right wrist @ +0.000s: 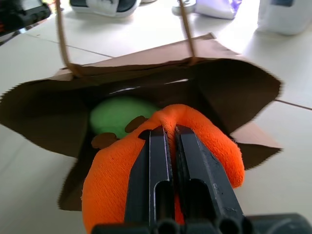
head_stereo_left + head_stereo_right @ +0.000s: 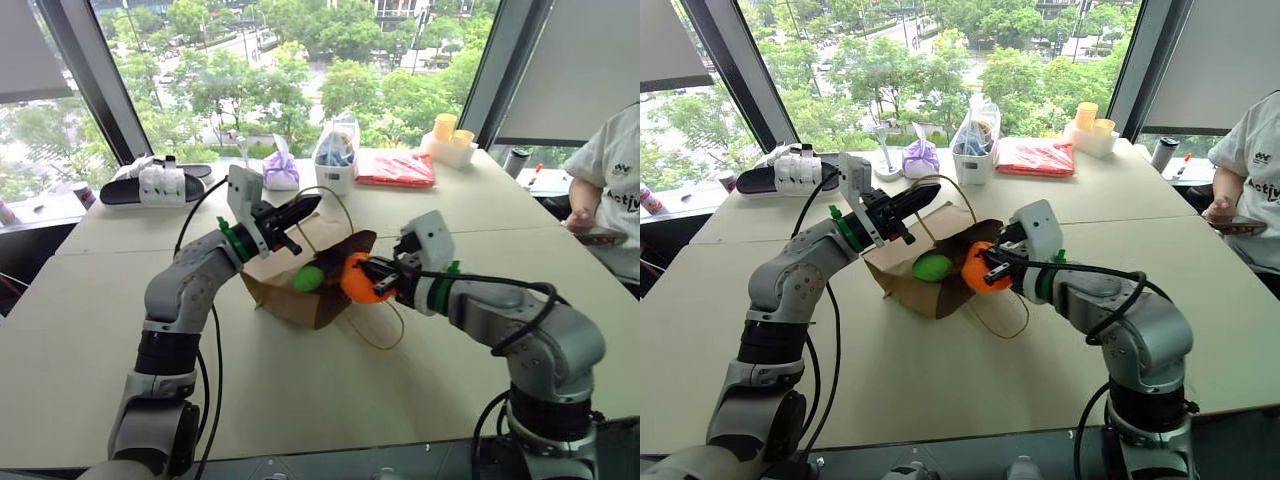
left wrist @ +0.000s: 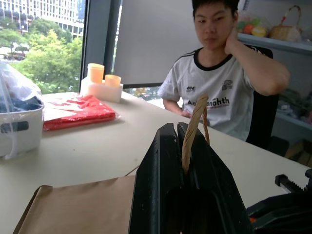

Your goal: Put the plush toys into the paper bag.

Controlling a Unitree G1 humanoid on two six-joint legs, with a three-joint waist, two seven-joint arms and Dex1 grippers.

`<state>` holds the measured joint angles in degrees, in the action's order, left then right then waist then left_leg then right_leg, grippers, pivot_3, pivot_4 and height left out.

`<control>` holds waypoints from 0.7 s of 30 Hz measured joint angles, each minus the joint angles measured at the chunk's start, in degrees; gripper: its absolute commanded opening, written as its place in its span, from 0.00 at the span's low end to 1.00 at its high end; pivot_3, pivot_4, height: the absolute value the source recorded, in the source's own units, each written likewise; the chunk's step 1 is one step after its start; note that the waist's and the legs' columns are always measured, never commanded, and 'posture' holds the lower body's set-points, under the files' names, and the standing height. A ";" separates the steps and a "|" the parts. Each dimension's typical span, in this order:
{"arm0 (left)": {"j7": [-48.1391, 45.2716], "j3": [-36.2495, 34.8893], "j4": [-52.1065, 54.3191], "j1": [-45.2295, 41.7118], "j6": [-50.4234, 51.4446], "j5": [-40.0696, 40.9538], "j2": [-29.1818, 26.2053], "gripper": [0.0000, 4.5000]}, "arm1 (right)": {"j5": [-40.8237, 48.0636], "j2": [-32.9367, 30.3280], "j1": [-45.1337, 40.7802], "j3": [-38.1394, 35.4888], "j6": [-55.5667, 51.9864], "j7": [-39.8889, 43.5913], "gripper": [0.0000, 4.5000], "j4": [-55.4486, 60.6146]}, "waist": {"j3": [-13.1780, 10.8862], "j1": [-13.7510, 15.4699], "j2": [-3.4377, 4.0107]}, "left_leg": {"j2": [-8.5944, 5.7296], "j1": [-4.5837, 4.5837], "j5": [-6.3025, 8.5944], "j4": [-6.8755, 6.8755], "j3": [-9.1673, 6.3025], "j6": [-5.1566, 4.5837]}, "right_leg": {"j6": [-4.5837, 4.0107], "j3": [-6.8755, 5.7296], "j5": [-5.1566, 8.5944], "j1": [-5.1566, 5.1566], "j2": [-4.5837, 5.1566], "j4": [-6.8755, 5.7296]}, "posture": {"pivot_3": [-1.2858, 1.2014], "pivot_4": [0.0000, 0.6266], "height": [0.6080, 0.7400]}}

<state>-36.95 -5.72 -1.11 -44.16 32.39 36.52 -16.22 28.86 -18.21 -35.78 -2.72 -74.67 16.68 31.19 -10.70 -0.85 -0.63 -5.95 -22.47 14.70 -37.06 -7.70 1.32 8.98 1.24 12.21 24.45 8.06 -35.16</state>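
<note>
Brown paper bag (image 2: 285,285) lies on its side, mouth open and one cord handle raised. Green toy (image 1: 119,114) sits inside; orange toy (image 1: 161,161) is at the mouth.

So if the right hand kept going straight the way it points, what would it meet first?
Probably the paper bag's open mouth: the right hand, shut on the orange toy, points into it toward the green toy.

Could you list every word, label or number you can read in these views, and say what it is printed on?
"month", the end of a line of print partly hidden by the cord handle, across the chest of the person's white shirt.
Small chest logos on that shirt: too small to read.
"Activ", cut off at the frame edge, on the same shirt in the head view.
</note>
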 measured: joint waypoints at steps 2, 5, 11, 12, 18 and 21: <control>0.61 -0.57 0.05 -0.52 0.88 0.99 0.29 0.00 | -2.04 1.48 -2.65 2.59 4.78 -0.18 0.01 -5.96 | 0.00 -0.09 0.00 | 0.00 0.00 -0.02 0.00 -0.01 0.04 | 0.00 0.00 0.00 0.01 -0.01 -0.02 | 0.52 0.24 1.00; 1.63 -2.22 0.41 -0.86 2.02 2.49 0.28 0.00 | -5.21 2.80 -5.38 5.72 12.46 0.60 0.01 -14.57 | 0.00 -0.13 0.00 | 0.00 0.00 -0.13 0.03 -0.01 0.23 | 0.00 0.00 0.00 0.03 -0.02 -0.02 | 0.52 0.24 1.00; 5.01 -5.78 2.35 -1.00 4.51 6.01 0.22 0.00 | -12.26 5.90 -10.02 10.72 28.50 2.74 0.07 -33.36 | 0.00 -0.15 0.00 | 0.00 -0.01 -0.16 0.07 -0.05 0.29 | 0.00 0.00 0.00 0.06 -0.04 -0.03 | 0.52 0.24 1.00; 5.89 -6.64 2.43 -1.00 4.70 6.53 0.18 0.00 | -13.91 6.62 -10.80 11.18 31.95 2.66 0.15 -37.13 | 0.00 -0.24 0.00 | 0.00 -0.01 -0.17 0.06 -0.04 0.30 | 0.00 0.00 0.00 0.06 -0.04 -0.02 | 0.52 0.24 1.00; 8.05 -7.44 3.87 -0.97 4.79 7.09 -0.55 0.00 | -16.52 8.66 -11.17 11.74 37.37 3.43 0.74 -41.66 | 0.00 -0.30 0.01 | 0.01 -0.04 -0.18 0.08 -0.08 0.38 | -0.01 0.00 0.00 0.12 -0.05 -0.04 | 0.52 0.24 1.00; 8.79 -7.56 3.55 -0.97 4.66 7.14 -0.70 0.00 | -15.74 7.18 -10.49 11.05 32.89 4.29 0.99 -34.10 | 0.00 -0.19 0.01 | 0.01 -0.05 -0.18 0.08 -0.11 0.38 | -0.01 0.00 0.00 0.12 -0.07 -0.04 | 0.52 0.24 1.00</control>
<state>-28.16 -13.28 2.43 -45.13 37.05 43.66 -16.92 13.12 -11.03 -46.27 8.33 -41.78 20.96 -2.91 -10.71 -1.04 -0.62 -5.94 -22.52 14.52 -36.98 -7.81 1.70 8.98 1.24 12.21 24.58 7.99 -35.20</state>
